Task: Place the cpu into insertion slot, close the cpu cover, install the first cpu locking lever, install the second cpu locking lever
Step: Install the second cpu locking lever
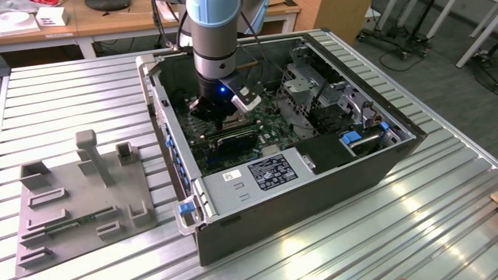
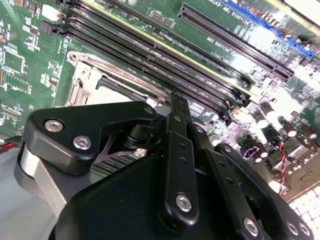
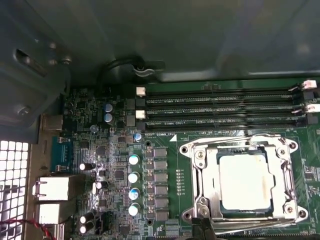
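Starting at the exterior view's left: grey fixture plate (image 1: pixel 74 201) with upright blocks, lying on the ribbed metal table (image 1: pixel 389 233), apart from the case; beside it toward the exterior view's right, open computer case (image 1: pixel 311 192), side panel off, green motherboard (image 1: pixel 269 119) exposed within; arm (image 1: pixel 214 35) descending into the case from above, gripper (image 1: pixel 225 122) low over the board near the long black memory slots (image 1: pixel 230 139); whether its fingers are open or closed cannot be told. In the first wrist view: cluster of round capacitors (image 3: pixel 133 185) on the board; memory slots (image 3: pixel 225 107) running in parallel rows above the socket; insertion slot (image 3: pixel 200 195) with metal rim; cpu (image 3: pixel 245 180), pale silvery face, seated flat inside the slot; cpu cover (image 3: pixel 212 152) lying down over the socket, its window framing the chip; a dark fingertip (image 3: pixel 202 231) at the socket's near edge. In the second wrist view: gripper's black linkage (image 2: pixel 177 175) filling the foreground, its tip just beside the cover's silver frame (image 2: pixel 82 85).
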Robot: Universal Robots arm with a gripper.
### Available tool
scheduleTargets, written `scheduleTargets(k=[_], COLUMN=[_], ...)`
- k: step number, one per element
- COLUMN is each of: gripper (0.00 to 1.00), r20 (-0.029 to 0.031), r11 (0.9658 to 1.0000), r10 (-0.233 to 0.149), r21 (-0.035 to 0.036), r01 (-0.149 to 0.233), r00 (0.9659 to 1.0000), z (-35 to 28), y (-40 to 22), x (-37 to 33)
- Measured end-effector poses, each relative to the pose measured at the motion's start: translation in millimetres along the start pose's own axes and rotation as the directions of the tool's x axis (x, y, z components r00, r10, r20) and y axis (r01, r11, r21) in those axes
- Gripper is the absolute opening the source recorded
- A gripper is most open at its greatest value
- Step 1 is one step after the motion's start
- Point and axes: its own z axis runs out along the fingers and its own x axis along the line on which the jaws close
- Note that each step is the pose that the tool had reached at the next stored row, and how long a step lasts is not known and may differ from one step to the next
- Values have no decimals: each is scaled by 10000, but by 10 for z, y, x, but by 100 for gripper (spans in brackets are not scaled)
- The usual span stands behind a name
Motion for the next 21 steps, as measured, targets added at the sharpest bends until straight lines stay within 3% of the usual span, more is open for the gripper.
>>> scheduleTargets(k=[14, 21], gripper=[10, 10], r20=[0, 12], r11=[10000, 10000], r10=[-14, -15], r21=[-1, -4], r01=[14, 15], r00=[10000, 10000], z=[19, 20], y=[20, 20], x=[4, 54])
